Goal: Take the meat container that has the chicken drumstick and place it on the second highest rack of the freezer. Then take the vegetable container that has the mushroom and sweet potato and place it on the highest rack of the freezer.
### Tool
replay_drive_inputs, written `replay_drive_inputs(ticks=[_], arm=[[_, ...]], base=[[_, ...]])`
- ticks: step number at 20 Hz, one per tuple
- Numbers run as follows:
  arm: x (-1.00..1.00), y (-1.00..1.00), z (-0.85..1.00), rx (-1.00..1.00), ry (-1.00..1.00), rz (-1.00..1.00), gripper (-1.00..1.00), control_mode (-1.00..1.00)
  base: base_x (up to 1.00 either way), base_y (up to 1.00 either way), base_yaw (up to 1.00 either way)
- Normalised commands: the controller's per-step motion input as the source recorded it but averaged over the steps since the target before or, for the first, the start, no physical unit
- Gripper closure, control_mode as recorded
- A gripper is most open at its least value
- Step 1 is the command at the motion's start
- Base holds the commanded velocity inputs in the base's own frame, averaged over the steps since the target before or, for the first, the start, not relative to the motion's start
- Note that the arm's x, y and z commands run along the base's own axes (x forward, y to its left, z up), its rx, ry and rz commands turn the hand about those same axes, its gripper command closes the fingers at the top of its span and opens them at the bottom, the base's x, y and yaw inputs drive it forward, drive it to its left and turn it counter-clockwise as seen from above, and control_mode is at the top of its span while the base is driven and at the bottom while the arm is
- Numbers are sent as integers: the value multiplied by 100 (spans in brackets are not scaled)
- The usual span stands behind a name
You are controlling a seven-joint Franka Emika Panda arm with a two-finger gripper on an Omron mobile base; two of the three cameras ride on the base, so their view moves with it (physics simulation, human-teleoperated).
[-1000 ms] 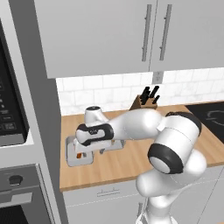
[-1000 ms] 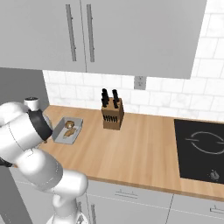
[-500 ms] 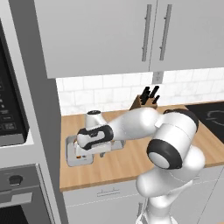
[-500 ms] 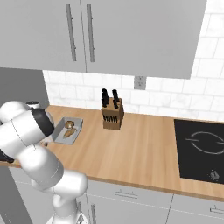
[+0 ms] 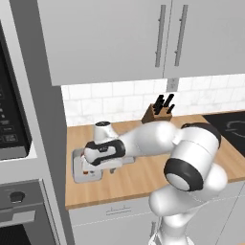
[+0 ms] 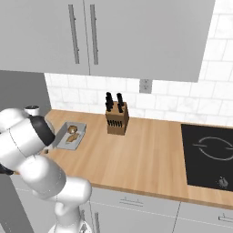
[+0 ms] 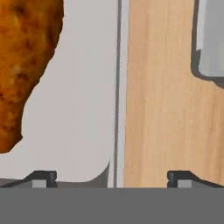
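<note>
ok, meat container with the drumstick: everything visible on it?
The meat container is a shallow, pale grey tray with a thin raised rim and a rounded corner, lying flat on the wooden counter. The glossy orange-brown chicken drumstick lies inside on its floor. The open gripper hovers astride one rim: one finger over the tray, one over the wood.

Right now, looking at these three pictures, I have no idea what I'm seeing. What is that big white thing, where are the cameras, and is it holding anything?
The white jointed robot arm reaches over a wooden kitchen counter. Two pictures come from cameras behind it, left and right; the third looks down from its hand. Its end effector is open and holds nothing, with one fingertip over the rim of a shallow light-grey tray that holds a glossy orange-brown chicken drumstick. From the right, a second grey tray with small brown vegetables shows, beside a wooden block of black-handled knives and a black cooktop.
</note>
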Motion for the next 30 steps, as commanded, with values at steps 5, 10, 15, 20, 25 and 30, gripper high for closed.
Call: replay_drive_inputs(ticks=[5, 10, 15, 20, 25, 30], arm=[[-27, -26, 0, 0, -1, -7, -100, -100], [0, -29, 0, 0, 0, -4, -100, -100], [0, -3, -31, 0, 0, -4, -100, -100], [0, 0, -37, 0, 0, -1, -100, -100], [0, 0, -3, 0, 0, 0, -100, -100], [0, 0, 0, 0, 0, 0, 100, -100]], base=[[0, 0, 0], [0, 0, 0], [0, 0, 0], [0, 0, 0], [0, 0, 0], [0, 0, 0]])
